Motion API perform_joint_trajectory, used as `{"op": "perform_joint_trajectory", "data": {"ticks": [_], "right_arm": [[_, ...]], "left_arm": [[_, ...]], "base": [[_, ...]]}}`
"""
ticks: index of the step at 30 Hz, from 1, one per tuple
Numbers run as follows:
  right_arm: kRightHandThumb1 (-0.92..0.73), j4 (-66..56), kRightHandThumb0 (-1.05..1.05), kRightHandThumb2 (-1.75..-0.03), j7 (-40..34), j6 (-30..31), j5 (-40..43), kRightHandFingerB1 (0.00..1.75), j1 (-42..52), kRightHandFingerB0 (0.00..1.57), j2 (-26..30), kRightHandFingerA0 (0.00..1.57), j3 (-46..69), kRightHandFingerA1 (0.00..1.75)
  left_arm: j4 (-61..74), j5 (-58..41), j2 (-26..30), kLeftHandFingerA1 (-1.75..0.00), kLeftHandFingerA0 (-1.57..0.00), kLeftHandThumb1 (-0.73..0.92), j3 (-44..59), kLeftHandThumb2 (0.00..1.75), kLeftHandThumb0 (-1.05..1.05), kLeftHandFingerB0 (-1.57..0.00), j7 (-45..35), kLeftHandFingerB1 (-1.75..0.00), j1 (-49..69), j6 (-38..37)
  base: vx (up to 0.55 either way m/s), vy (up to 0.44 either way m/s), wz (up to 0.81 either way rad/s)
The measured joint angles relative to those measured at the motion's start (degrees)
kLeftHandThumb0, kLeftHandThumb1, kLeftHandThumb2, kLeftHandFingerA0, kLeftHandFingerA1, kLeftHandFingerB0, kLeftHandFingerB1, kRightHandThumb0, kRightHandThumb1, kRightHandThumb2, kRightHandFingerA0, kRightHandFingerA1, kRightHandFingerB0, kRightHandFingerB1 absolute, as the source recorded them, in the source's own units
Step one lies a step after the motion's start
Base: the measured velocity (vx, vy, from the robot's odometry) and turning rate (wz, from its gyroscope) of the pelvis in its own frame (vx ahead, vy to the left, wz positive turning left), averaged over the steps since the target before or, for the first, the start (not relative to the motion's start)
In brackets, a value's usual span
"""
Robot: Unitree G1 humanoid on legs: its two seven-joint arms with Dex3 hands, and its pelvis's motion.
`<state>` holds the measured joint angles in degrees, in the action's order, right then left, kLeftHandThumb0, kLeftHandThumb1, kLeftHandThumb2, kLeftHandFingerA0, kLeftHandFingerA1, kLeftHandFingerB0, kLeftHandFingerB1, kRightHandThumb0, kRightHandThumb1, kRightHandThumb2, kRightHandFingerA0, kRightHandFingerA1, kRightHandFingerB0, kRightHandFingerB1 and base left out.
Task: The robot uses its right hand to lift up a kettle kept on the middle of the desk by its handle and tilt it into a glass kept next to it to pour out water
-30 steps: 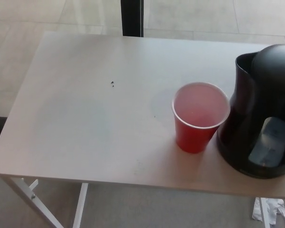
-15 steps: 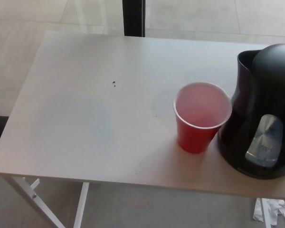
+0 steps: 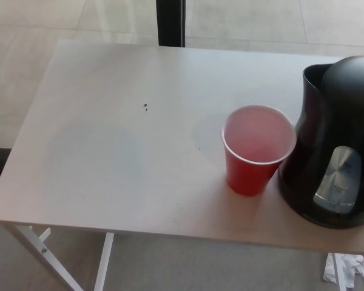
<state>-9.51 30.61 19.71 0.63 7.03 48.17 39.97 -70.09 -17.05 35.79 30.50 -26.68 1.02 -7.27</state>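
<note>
While neither hand shows in the head view, hand state can't be told: left and right both out of frame, so no hand-to-kettle bearing is readable.

Head view: kettle (image 3: 333, 145), black, stands upright at the right edge of the table (image 3: 109, 121), partly cut off by the frame; handle not visible, presumably on the far right side. Spout lip points up-left, toward the cup. Red cup (image 3: 257, 149) stands upright just beside the kettle on its left, touching or nearly so; can't tell which. Judged: right hand is the nearer one, approach from the right; pour direction is leftward, a short tilt.

Vs. 1.0 s ago: whole picture shifted slightly, so camera moved; kettle window reflection differs. Vs. 0.5 s ago: no change.
</note>
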Motion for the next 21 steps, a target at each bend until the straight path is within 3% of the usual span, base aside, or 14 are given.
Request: {"op": "perform_joint_trajectory", "data": {"ticks": [5,21], "right_arm": [[-0.60,0.0,-1.01,-0.97,2.1,-0.9,2.6,0.00,2.4,0.00,0.0,0.00,5.6,0.26],[-0.60,0.1,-1.01,-0.97,4.0,-1.7,4.5,0.00,2.5,0.00,0.0,0.00,6.5,0.26]], "left_arm": [[-0.1,0.0,0.0,-0.60,-0.46,0.83,-0.1,0.99,-0.96,-0.35,0.1,-0.56,0.1,0.0],[-0.3,0.0,-1.1,-0.60,-0.46,0.83,-0.5,0.99,-0.96,-0.35,0.5,-0.56,-0.8,0.0]], "base": [[0.00,0.000,0.00],[0.00,0.000,0.00]]}}
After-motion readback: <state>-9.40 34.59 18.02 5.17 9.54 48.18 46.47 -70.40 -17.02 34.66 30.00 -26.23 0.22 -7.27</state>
